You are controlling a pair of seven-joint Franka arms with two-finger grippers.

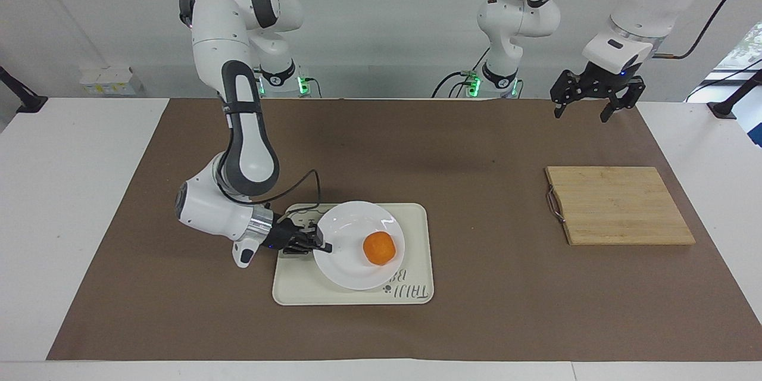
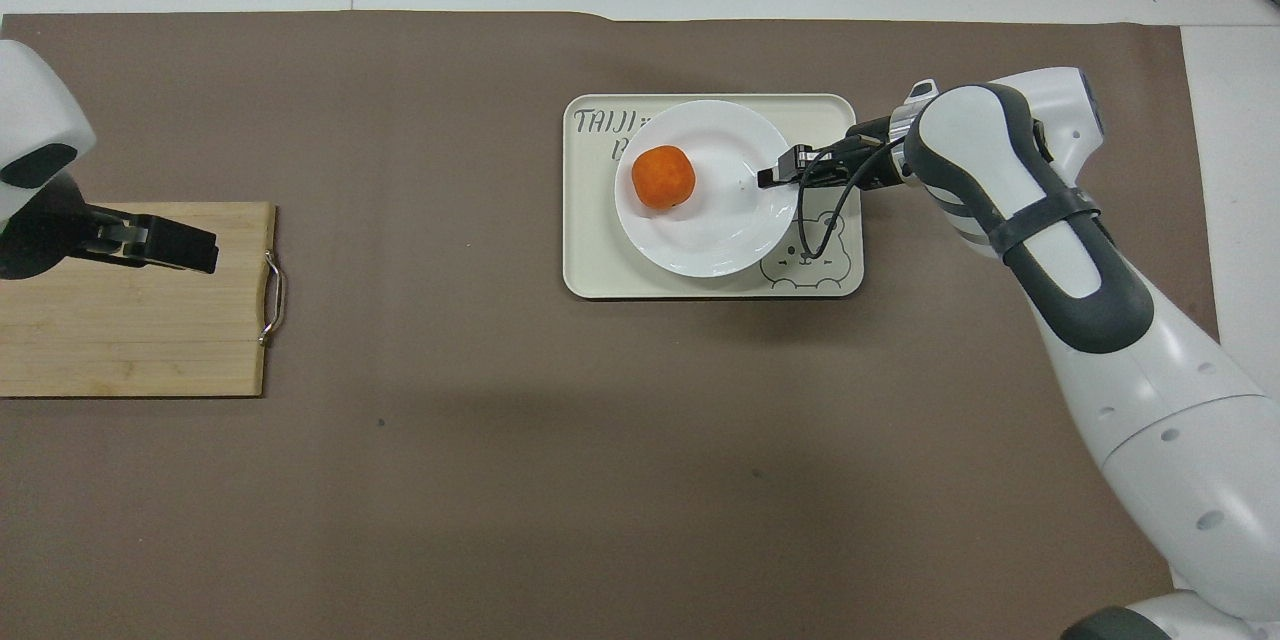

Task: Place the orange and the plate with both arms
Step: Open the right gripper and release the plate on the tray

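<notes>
The white plate lies on the cream tray, and the orange sits off its centre, away from my right gripper. My right gripper reaches in low from the right arm's end of the table and is shut on the plate's rim. The overhead view shows the same: the plate, the orange and the right gripper at the rim. My left gripper is open and empty. It waits raised over the wooden cutting board, where the overhead view shows it.
The cream tray with a bear drawing lies on the brown mat. The cutting board, with a metal handle, lies at the left arm's end. A cable loops from the right wrist over the tray.
</notes>
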